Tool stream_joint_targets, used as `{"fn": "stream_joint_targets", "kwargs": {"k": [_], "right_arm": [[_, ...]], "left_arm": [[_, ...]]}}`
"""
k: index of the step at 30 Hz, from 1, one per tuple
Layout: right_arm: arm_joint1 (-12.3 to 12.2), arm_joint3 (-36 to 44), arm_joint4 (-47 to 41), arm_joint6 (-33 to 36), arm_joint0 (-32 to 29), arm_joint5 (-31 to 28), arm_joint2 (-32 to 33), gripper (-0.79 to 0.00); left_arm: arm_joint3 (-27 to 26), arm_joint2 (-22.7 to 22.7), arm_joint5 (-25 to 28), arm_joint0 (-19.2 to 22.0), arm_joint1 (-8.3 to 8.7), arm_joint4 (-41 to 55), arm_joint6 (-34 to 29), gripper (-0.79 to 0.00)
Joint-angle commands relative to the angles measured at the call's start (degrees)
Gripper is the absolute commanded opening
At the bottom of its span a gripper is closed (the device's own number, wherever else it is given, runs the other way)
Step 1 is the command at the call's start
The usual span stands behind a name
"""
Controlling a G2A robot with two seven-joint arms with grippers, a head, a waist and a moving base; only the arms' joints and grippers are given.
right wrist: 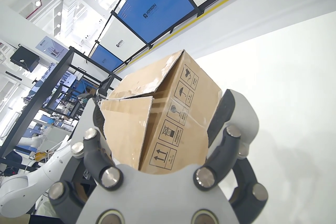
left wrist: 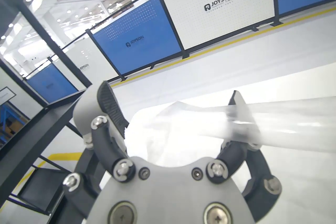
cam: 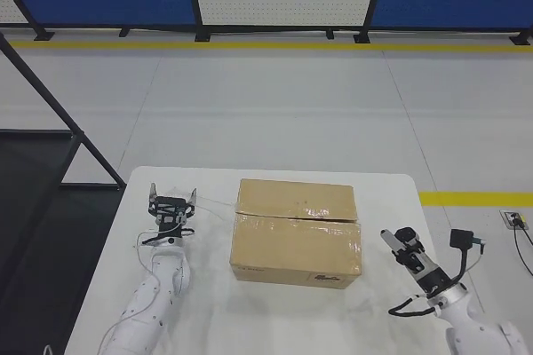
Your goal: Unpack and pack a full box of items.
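A brown cardboard box [cam: 295, 232] lies in the middle of the white table [cam: 275, 328], its top flaps folded down with a ragged seam between them. In the right wrist view the box [right wrist: 168, 114] shows one flap edge slightly lifted and printed handling symbols on its end face. My left gripper [cam: 173, 202] stands open to the left of the box. A strip of clear tape [left wrist: 283, 122] clings to one finger and stretches off toward the box. My right gripper [right wrist: 162, 109] is open, a short way off the box's right end, pointing at it [cam: 393, 236].
A black metal frame [cam: 44, 115] stands off the table's far left corner. Blue and white partition panels [cam: 284, 11] line the back of the room behind a yellow floor line. Bare tabletop lies in front of the box and on both sides.
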State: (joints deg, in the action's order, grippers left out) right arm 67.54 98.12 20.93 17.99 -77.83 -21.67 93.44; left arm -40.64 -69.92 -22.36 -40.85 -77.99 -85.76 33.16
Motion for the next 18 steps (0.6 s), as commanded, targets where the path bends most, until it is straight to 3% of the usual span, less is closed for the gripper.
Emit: {"fn": "stream_joint_targets", "kwargs": {"k": [1, 8, 18], "right_arm": [[-0.02, -0.12, 0.19, 0.49, 0.79, 0.03, -0.53, 0.0], [-0.08, -0.96, 0.6, 2.01, 3.43, 0.0, -2.33, 0.0], [-0.2, -2.65, 0.76, 4.09, 7.0, -0.61, -4.52, 0.0]], "left_arm": [[-1.73, -1.18, -0.58, -1.64, 0.31, 0.39, 0.26, 0.0], [-9.04, -5.17, -1.89, -8.18, 1.55, 0.15, -1.11, 0.0], [-20.22, -11.54, -0.76, -17.05, 3.24, -0.15, -10.12, 0.0]]}}
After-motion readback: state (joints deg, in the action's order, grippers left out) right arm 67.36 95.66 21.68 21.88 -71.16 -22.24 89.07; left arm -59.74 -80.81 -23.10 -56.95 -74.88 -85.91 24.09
